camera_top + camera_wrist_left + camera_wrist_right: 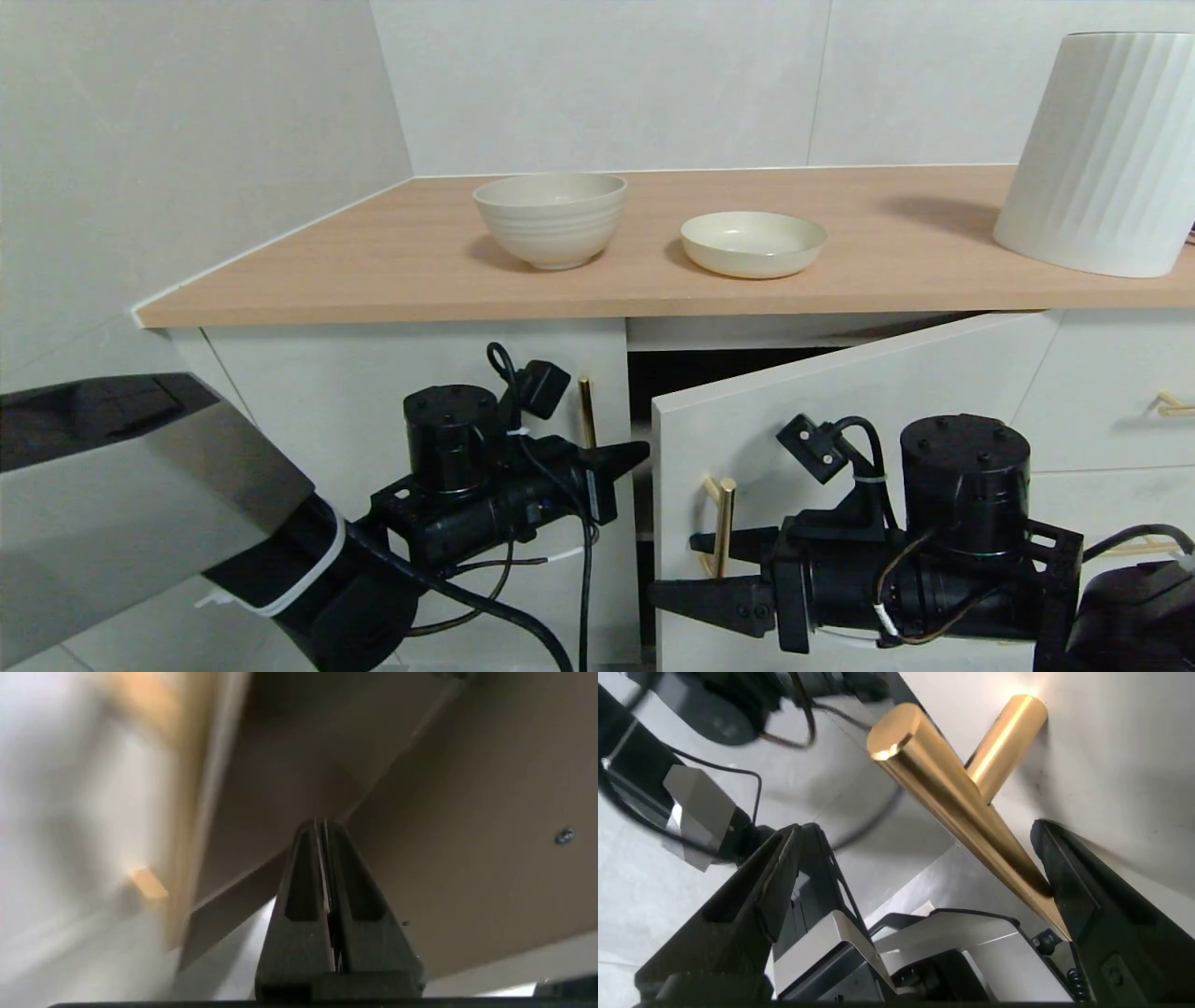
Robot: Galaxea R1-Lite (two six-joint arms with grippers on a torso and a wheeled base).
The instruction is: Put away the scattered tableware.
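The right gripper (711, 567) spreads wide around the door handle (720, 521); the left gripper (635, 454) is pressed closed, empty.

We cannot see into the cabinet (719, 369) in the head view: the gap behind its half-open door (840, 411) is dark. At the right end of the countertop (373, 271), the picture's edge cuts off the white ribbed shade (1092, 149), and a brass drawer handle (1174, 403) below it. The deep bowl (551, 219) hides most of its inside behind its near wall. One finger of the right gripper (674, 567) crosses the door handle (721, 509) and covers part of it. In the left wrist view a brass-coloured piece (148, 885) is too smeared to name.
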